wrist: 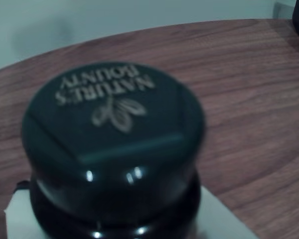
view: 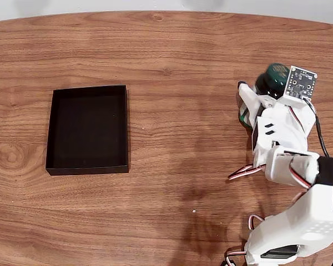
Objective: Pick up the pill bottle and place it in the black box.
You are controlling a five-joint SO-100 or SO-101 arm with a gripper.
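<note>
On the right side of the wooden table, as seen in the fixed view, the pill bottle is found at the tip of the white arm. Its dark green cap is seen just beyond a small circuit board mounted on the wrist, and a sliver of green is visible lower down beside the arm's white finger. The gripper is placed around the bottle, but the body of the bottle and the far finger are hidden by the arm, so whether the jaws are clamped on it or merely set about it cannot be told. Whether the bottle is resting on the table or raised cannot be told either.

The black box is seen well apart from the bottle, on the left half of the table in the fixed view, lying flat with its low walls upward.

From the wrist view, the bottle's cap is seen close up and slightly blurred, with pale lettering and a leaf mark printed upside down on its top. Wood grain is shown behind it, and a white part is seen at the lower edge beneath the cap.
</note>
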